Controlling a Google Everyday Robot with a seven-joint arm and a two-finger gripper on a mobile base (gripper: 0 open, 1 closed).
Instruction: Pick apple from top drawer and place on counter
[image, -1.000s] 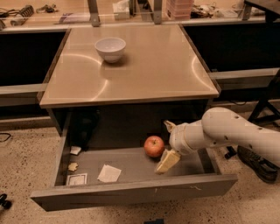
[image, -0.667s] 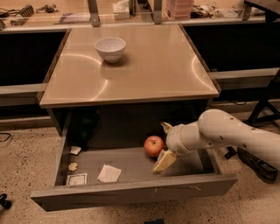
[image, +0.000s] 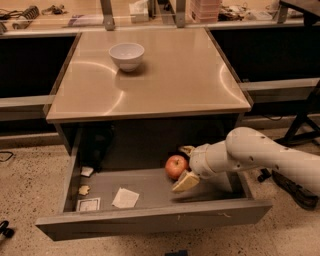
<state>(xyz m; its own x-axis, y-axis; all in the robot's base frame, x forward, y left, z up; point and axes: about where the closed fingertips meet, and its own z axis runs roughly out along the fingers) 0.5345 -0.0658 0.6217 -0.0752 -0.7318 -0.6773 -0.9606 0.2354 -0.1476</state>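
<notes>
- Camera view: the gripper (image: 183, 168) is seen inside the top drawer (image: 150, 220), just at the right side of the apple (image: 175, 166). The arm (image: 260, 155) comes in from the right.
- Compared w/ approx. one sec. ago, the wrist has been shifted a little to the left, i.e. closer to the apple. The change is small.
- The apple itself has not been moved. It lies on the drawer floor, right of centre and toward the back, in the same spot as before.
- The pincer is held wide: one finger (image: 187, 149) is seen above/behind the apple and the other finger (image: 186, 182) below/in front of it, so the apple is partly between them. Contact cannot be confirmed.
- Meaning for the task: the approach is judged almost finished, but no grasp is made yet. Closing, lifting and carrying are still to be done.
- The counter (image: 190, 85) is not yet reached by the apple. A white bowl (image: 126, 54) stands on it, at the back left.
- At the drawer's front left some paper scraps (image: 125, 198) are lying, well apart from the gripper, so they should not be disturbed.
</notes>
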